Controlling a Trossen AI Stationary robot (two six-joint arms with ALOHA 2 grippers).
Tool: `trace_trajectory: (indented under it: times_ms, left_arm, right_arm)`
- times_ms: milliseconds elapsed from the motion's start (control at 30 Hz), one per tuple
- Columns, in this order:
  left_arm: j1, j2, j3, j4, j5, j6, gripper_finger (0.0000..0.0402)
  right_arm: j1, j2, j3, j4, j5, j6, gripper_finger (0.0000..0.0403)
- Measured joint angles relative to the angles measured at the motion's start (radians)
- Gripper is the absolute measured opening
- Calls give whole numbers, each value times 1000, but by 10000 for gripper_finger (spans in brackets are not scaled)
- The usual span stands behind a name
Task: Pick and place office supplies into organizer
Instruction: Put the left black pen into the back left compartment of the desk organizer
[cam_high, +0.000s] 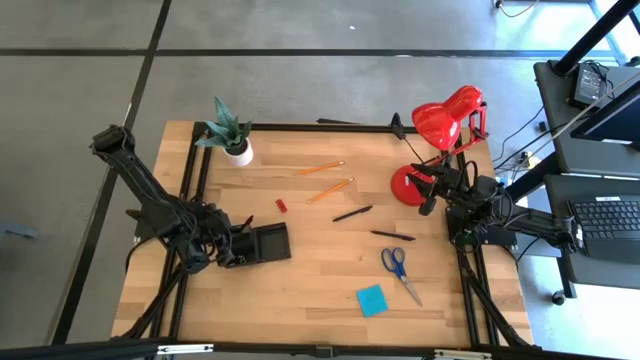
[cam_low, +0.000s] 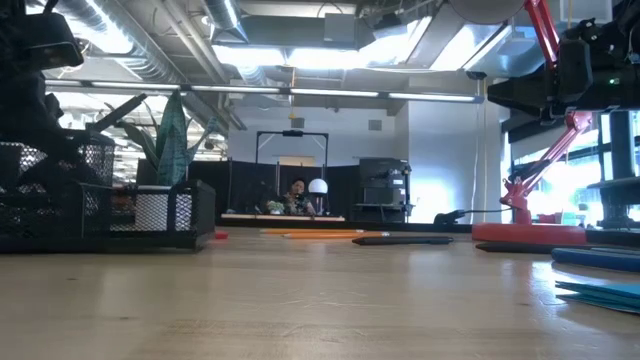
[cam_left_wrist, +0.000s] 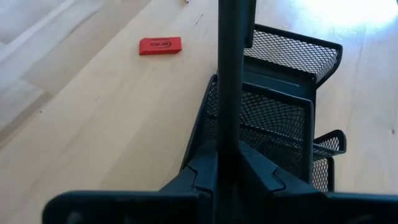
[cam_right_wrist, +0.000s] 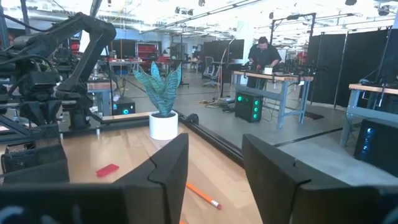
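The black mesh organizer (cam_high: 270, 243) (cam_left_wrist: 280, 112) stands at the table's left-middle. My left gripper (cam_high: 238, 246) (cam_left_wrist: 229, 169) is at its left side, shut on a black pen (cam_left_wrist: 231, 74). Loose on the table lie two orange pencils (cam_high: 322, 168) (cam_high: 330, 190), a small red piece (cam_high: 282, 205) (cam_left_wrist: 160, 45), two more black pens (cam_high: 352, 213) (cam_high: 392, 236), blue-handled scissors (cam_high: 398, 268) and a blue sticky-note pad (cam_high: 371, 299). My right gripper (cam_right_wrist: 214, 168) waits open at the table's right edge beside the lamp, with nothing between its fingers. My left gripper pinches the black pen's shaft (cam_left_wrist: 227, 140) between its two fingers (cam_left_wrist: 200, 171). The pen runs straight out from between them, above the organizer's compartments. Its lower end is hidden behind the fingers, and I cannot tell whether the pen touches the organizer.
A potted green plant (cam_high: 232, 138) stands at the far left and a red desk lamp (cam_high: 440, 130) at the far right. Bare wood lies along the near edge. A person (cam_right_wrist: 264, 53) works at a bench in the room beyond the table.
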Motion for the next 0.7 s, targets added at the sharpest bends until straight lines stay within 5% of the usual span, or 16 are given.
trace_trajectory:
  times_ms: [233,700]
  left_arm:
    - [0,0,0,9,-10,-30,72]
    - [0,-66,42,-8,18,29,74]
  right_arm:
    - [0,0,0,0,0,-8,154]
    - [0,0,0,0,0,-29,154]
